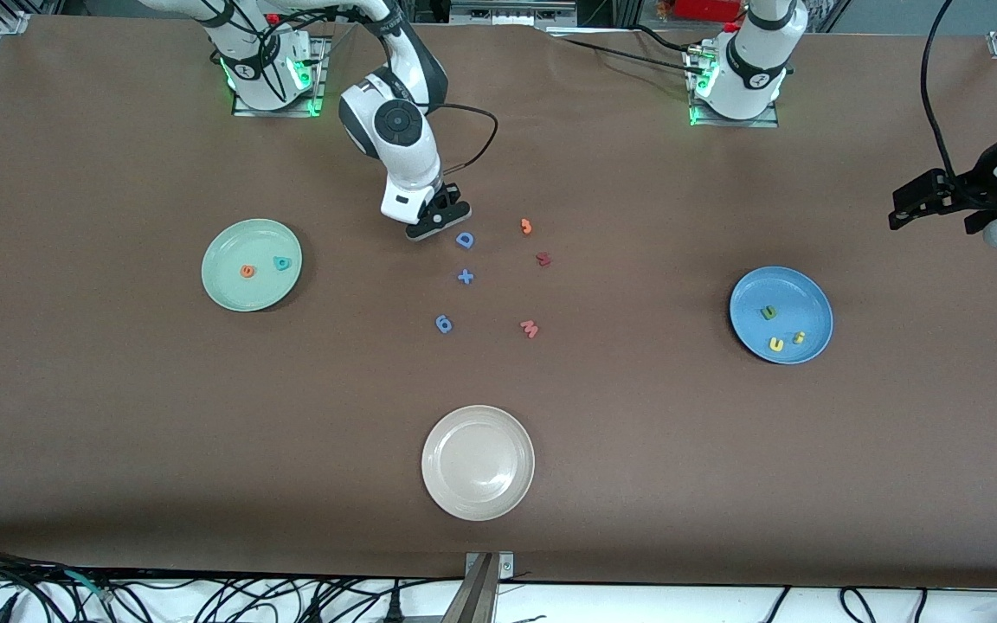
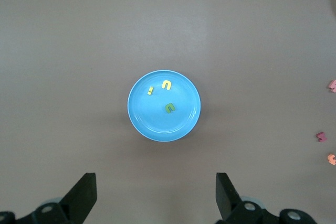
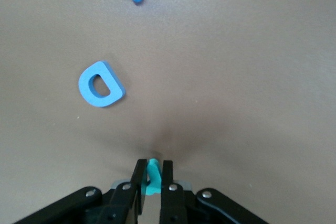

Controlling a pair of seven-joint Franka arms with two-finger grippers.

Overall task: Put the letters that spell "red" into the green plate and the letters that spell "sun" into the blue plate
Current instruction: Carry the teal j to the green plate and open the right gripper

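My right gripper (image 1: 440,218) is low at the table beside the blue capital "D" (image 3: 101,84). It is shut on a small teal letter (image 3: 153,174), which stands on edge between the fingers. The gripper hides that letter in the front view. The green plate (image 1: 226,281) holds an orange "e" (image 1: 247,271) and a teal "d" (image 1: 282,263). In the blue plate (image 1: 801,298) lie a green "n" (image 1: 769,312), a yellow "u" (image 1: 775,344) and a yellow "i" (image 1: 798,337). My left gripper (image 2: 156,198) hangs open and empty high over the table by the blue plate.
In the middle of the table lie a blue "D" (image 1: 465,240), a blue plus (image 1: 465,277), a blue "6" (image 1: 444,324), an orange "3" (image 1: 526,227), a dark red piece (image 1: 543,259) and a red "W" (image 1: 530,329). A cream-white plate (image 1: 478,463) sits nearest the front camera.
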